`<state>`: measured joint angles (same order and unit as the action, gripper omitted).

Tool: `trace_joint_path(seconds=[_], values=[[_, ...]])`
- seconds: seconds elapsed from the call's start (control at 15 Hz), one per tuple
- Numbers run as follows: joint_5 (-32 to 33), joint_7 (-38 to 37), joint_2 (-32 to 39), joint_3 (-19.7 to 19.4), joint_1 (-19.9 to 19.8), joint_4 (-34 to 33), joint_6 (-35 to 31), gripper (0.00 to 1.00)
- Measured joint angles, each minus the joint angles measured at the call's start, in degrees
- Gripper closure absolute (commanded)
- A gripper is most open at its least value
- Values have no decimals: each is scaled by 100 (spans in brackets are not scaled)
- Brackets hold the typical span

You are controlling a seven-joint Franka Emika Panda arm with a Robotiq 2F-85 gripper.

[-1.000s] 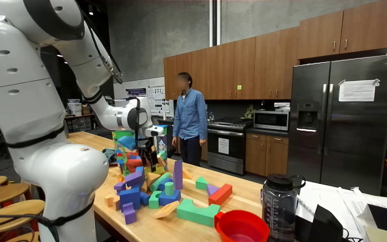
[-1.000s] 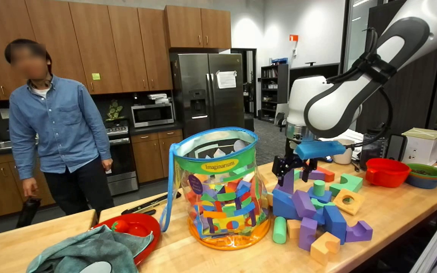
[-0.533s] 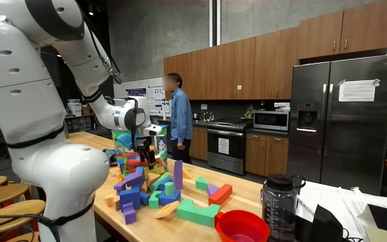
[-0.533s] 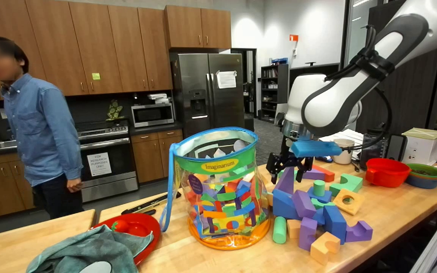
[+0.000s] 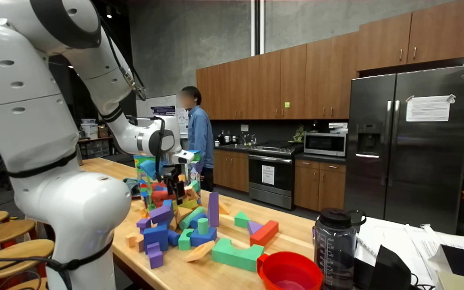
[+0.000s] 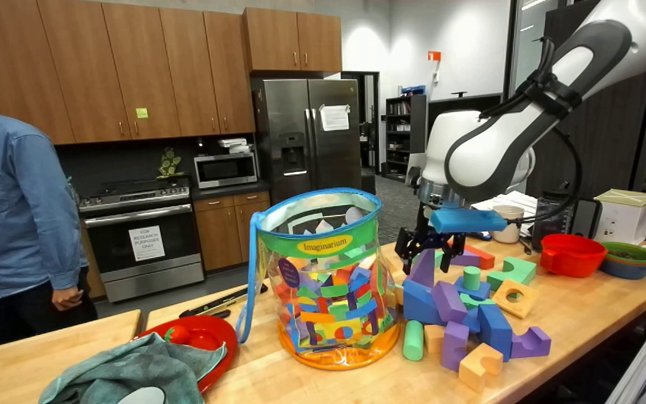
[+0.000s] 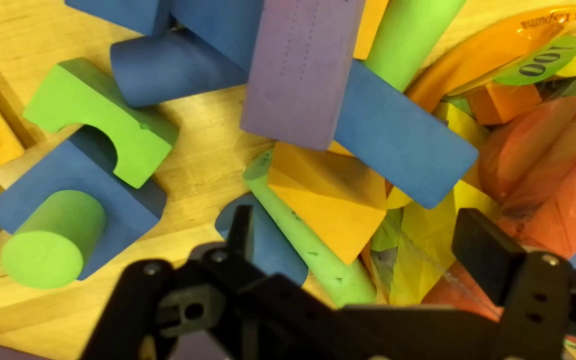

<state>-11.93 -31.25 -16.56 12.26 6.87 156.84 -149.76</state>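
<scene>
While fingers [image 7: 488, 255] gape, cylinder's nicks [image 7: 313, 253], wrist view only

You have one tool [image 7: 363, 242], two fingers [image 7: 485, 255], one clear bag [image 6: 324, 245], one red plate [image 6: 211, 331], one red cup [image 6: 570, 266] and one loose red block [image 5: 264, 233]. Your wrist view shows two blue cylinders [image 7: 178, 65]; an exterior view gives you two green arches [image 5: 238, 255] and one microwave [image 5: 324, 144].
</scene>
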Motion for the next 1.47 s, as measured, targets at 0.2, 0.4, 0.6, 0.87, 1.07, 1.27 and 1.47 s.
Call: trace_joint_path(seconds=[0.2, 0.4, 0.6, 0.87, 1.07, 1.27, 1.47], values=[[-11, -170, -4, 0, -1, 1, 127, 0], [-156, -312, -28, 1, 4, 6, 186, 0], [-371, -443, -68, 14, 39, 44, 254, 0], [-485, -831, -246, 77, 106, 234, 399, 0], [-486, -1263, -385, 158, 106, 192, 615, 0], [-486, -1589, -566, 243, 132, 207, 761, 0], [-485, -1776, -659, 300, 155, 189, 876, 0]])
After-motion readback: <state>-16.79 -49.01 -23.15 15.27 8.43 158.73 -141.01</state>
